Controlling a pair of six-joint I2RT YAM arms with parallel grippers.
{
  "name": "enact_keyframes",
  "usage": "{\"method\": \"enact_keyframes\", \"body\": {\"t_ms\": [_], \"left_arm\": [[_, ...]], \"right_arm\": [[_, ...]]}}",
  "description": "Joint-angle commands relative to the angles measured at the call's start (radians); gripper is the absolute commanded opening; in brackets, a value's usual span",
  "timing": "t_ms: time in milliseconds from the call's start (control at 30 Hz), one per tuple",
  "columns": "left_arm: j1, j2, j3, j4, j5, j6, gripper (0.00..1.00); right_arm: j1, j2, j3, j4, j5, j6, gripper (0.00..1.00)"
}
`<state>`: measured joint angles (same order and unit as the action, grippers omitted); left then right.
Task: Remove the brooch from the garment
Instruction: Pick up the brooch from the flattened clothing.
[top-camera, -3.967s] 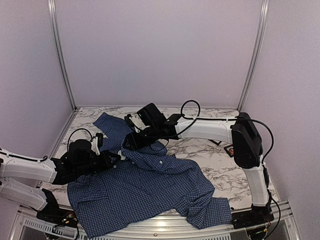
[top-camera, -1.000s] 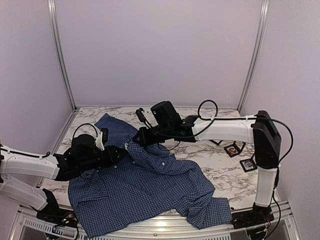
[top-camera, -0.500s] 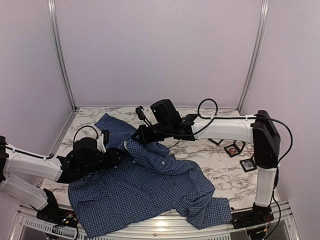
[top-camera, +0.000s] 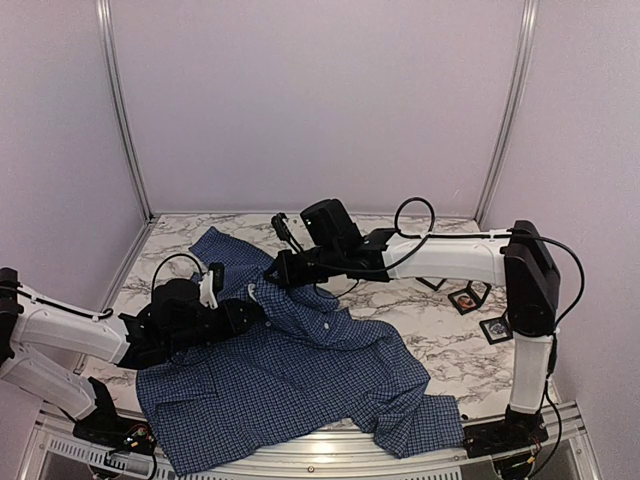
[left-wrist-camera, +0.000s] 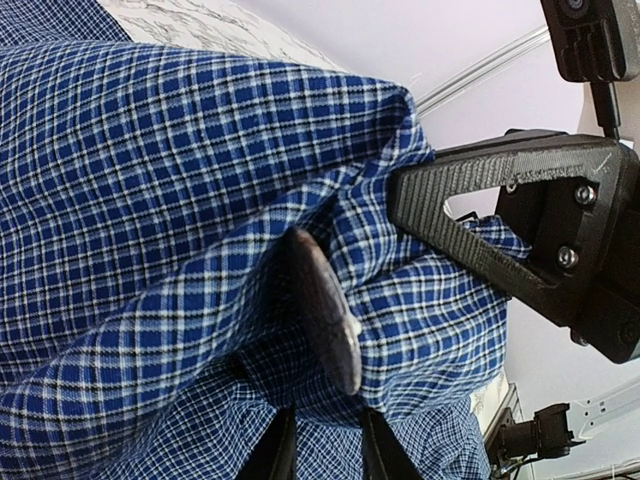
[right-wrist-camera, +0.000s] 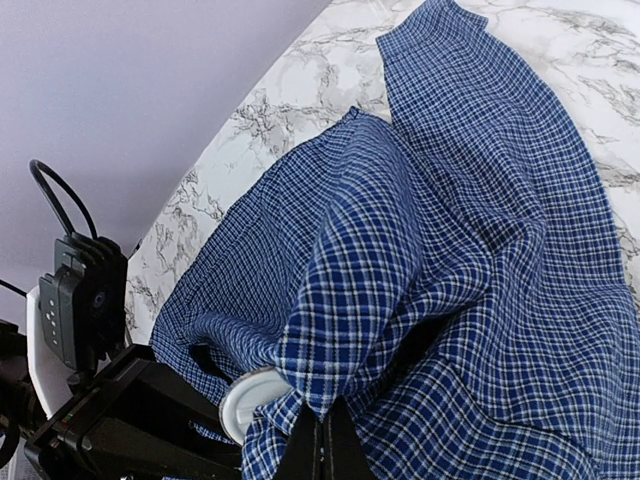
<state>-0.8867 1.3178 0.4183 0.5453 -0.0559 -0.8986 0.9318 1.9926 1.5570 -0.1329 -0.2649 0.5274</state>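
Observation:
The garment (top-camera: 300, 370), a dark blue checked shirt, lies spread over the marble table. My right gripper (top-camera: 273, 270) is shut on a fold near its collar and holds that fold raised; the shut fingertips pinch the fold (right-wrist-camera: 322, 440). The brooch shows edge-on as a dark disc (left-wrist-camera: 325, 310) on the raised fabric, and from the other side as a pale round disc (right-wrist-camera: 250, 400). My left gripper (top-camera: 255, 308) sits right at it. Its jaws stand a narrow gap apart (left-wrist-camera: 325, 440), just under the brooch's lower edge, with checked cloth behind them. The right gripper's black finger (left-wrist-camera: 470, 215) clamps cloth just beside the brooch.
Small framed pieces (top-camera: 466, 298) (top-camera: 497, 327) lie on the marble table (top-camera: 440, 345) at the right, beside the right arm's upright link (top-camera: 530, 290). A sleeve (top-camera: 420, 425) reaches the front edge. Purple walls with metal rails close in the back and sides.
My left gripper has crept right and forward toward the raised fold over the last second. The right gripper keeps the fold lifted in the same place.

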Motion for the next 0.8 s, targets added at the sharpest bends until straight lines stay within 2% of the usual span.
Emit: {"method": "enact_keyframes", "body": {"t_ms": [0,133,267,767], "left_arm": [[-0.014,-0.005,0.010,0.018,-0.056,-0.003,0.24],[-0.014,-0.013,0.011,0.009,-0.121,-0.003,0.24],[-0.013,-0.012,0.010,0.041,-0.173,0.002,0.19],[-0.023,-0.010,0.010,0.070,-0.151,0.048,0.14]], "right_arm": [[-0.005,0.008,0.033,0.005,-0.010,0.008,0.00],[-0.005,0.005,0.034,0.004,-0.011,0.007,0.00],[-0.005,0.000,0.030,0.002,-0.010,0.008,0.00],[-0.005,-0.001,0.026,0.000,-0.007,0.007,0.00]]}}
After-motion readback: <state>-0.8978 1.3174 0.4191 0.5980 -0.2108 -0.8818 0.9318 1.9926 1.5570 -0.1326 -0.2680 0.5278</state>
